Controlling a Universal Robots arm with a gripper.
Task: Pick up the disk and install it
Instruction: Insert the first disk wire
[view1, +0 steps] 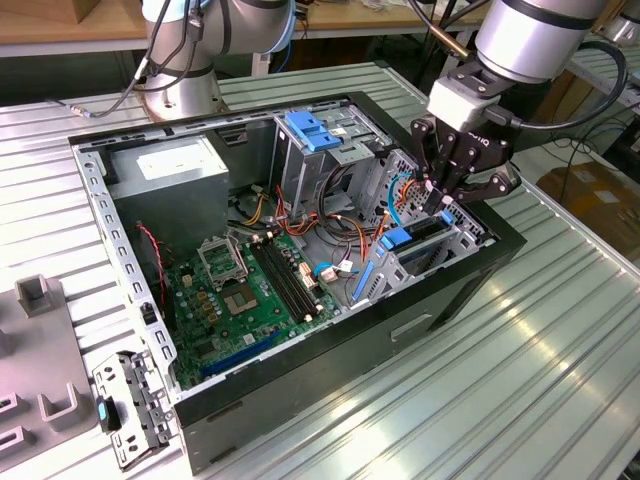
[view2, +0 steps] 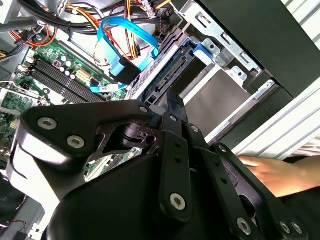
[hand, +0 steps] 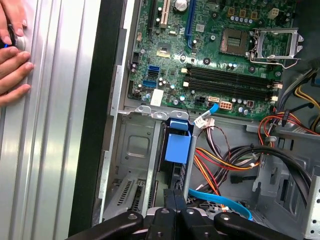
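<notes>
On ribbed table (view1: 540, 370), end effector (view1: 438, 203) above case (view1: 300, 405)

Shows the gripper (view1: 441, 200) low over the disk (view1: 400, 240) in the open computer case's (view1: 300, 400) drive cage (view1: 462, 236) (exterior view's right end).

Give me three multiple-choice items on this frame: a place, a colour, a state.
1. The gripper hangs: A outside the computer case; B over the drive cage; C against the motherboard.
2. The rail on the disk is: A blue; B red; C yellow.
3. The case is: A shut; B upside down; C open on top.
1 B, it is above the cage at the exterior view's right; 2 A, the first wrist view shows blue; 3 C, the motherboard lies exposed.
</notes>
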